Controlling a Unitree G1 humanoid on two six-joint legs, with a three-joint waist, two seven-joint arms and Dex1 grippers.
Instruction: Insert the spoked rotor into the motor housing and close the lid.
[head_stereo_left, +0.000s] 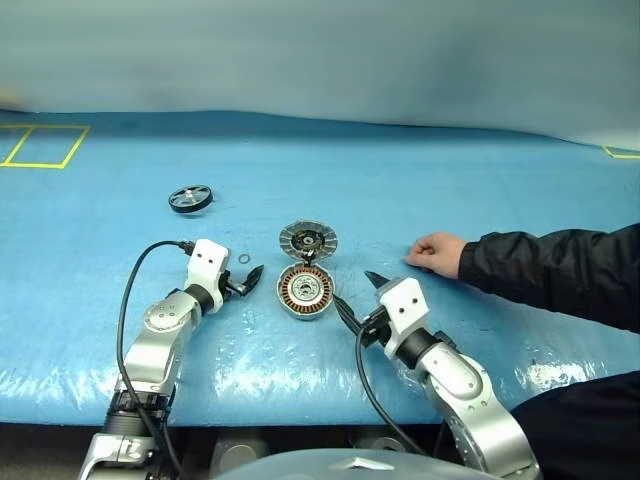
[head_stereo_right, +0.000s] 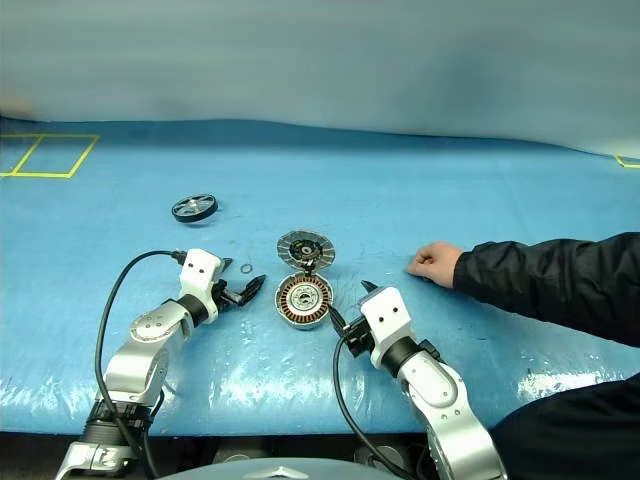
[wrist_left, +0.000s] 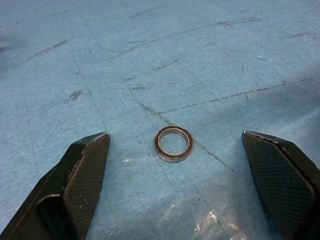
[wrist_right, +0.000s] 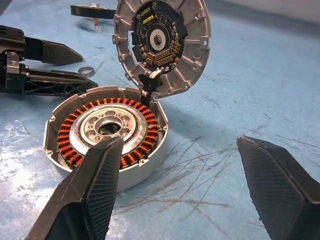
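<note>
Blue table (head_stereo_left: 420, 180), small ring (wrist_left: 173, 143), person's hand (head_stereo_left: 436, 252)

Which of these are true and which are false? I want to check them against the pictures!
1. The lid stands open above the motor housing. True.
2. The spoked rotor already sits inside the housing. False: it lies on the blue table, far off beyond the left end effector.
3. A small ring lies on the table between the left end effector's open fingers. True.
4. The right end effector is squeezing the housing. False: it is open, and nothing is held.
5. A person's hand rests on the table to the right of the housing. True.
6. The table is red. False: it is blue.
</note>
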